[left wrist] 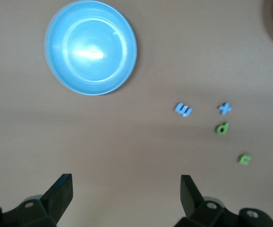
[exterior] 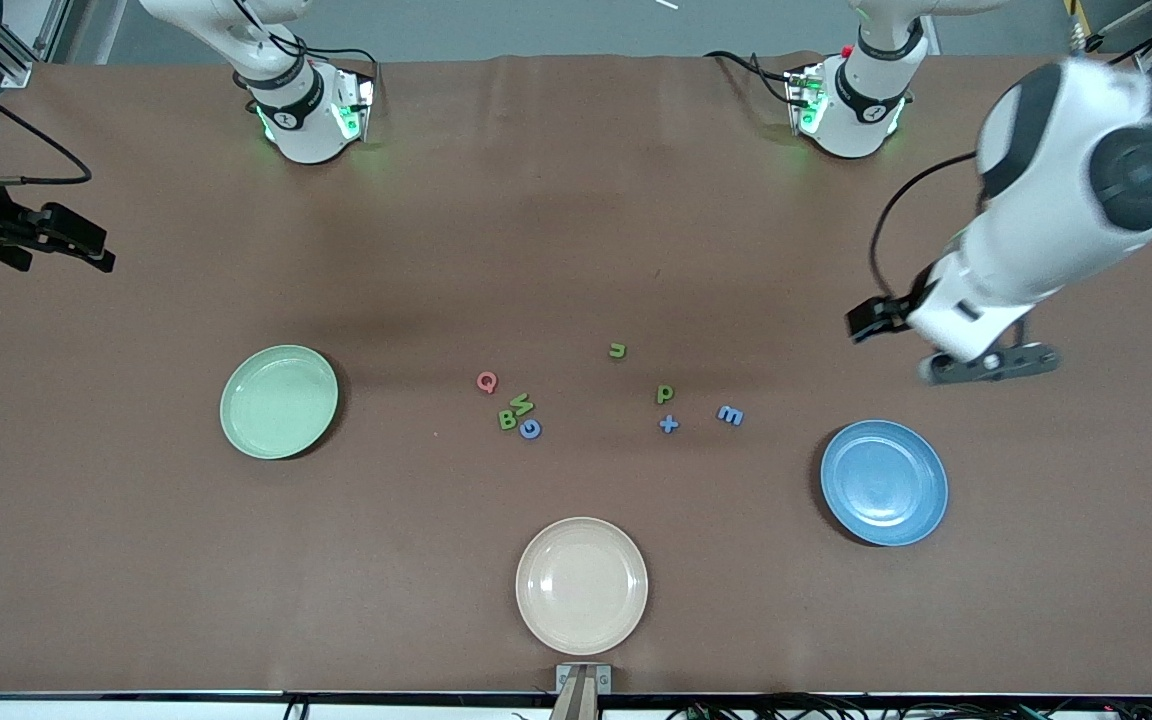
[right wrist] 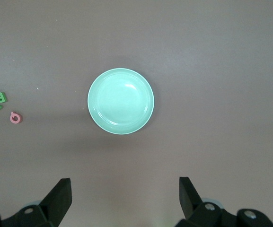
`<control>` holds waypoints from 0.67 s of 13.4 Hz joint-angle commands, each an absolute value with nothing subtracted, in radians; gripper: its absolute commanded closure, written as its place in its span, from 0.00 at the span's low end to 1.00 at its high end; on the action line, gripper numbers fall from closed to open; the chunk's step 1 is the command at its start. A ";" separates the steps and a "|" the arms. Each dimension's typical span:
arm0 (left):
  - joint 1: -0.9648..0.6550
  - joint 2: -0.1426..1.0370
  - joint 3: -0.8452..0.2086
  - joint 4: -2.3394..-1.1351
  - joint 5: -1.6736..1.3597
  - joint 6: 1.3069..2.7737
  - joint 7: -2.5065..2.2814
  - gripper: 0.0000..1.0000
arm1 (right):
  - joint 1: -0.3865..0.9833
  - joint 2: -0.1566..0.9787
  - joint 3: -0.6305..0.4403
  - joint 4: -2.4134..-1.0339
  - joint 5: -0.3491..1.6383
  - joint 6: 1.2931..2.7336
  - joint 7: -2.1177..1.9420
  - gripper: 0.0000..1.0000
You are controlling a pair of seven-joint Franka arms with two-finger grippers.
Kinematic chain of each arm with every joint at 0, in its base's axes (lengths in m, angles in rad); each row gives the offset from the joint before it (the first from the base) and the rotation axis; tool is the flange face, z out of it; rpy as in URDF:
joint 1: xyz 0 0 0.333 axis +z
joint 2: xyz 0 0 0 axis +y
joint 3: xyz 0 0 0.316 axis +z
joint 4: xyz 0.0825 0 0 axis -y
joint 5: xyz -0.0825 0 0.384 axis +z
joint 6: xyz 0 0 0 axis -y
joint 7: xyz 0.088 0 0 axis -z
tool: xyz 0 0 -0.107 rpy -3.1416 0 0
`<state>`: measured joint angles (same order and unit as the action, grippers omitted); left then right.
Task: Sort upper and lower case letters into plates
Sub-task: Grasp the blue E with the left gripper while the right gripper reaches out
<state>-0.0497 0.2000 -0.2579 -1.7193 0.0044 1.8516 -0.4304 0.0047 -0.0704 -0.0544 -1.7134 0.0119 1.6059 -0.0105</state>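
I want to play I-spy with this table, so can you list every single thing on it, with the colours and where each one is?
Green plate: one, pale mint, toward the right arm's end.
Blue plate: one, mid blue, toward the left arm's end.
Cream plate: one, beige, nearest the front camera.
Pink letter: one, a Q, mid-table.
Green letters: four; N and B bunched beside the Q, u and p nearer the blue plate.
Blue letters: three; one touching the B, x just below the p, m beside it.
Left gripper: open, in the air by the blue plate.
Right gripper: open, above the green plate.
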 commanded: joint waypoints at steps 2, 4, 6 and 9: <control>-0.106 0.325 -0.256 -1.769 0.017 2.061 -0.674 0.00 | 0.003 0.075 -0.045 -1.620 0.012 1.618 -0.011 0.00; -0.123 0.405 -0.256 -1.769 0.073 2.153 -0.841 0.00 | 0.009 0.104 -0.043 -1.603 0.003 1.628 -0.012 0.00; -0.150 0.468 -0.258 -1.767 0.135 2.207 -1.045 0.02 | 0.005 0.165 -0.043 -1.571 0.006 1.652 -0.014 0.00; -0.181 0.558 -0.258 -1.766 0.187 2.313 -1.309 0.05 | 0.034 0.202 -0.040 -1.565 0.018 1.649 0.004 0.00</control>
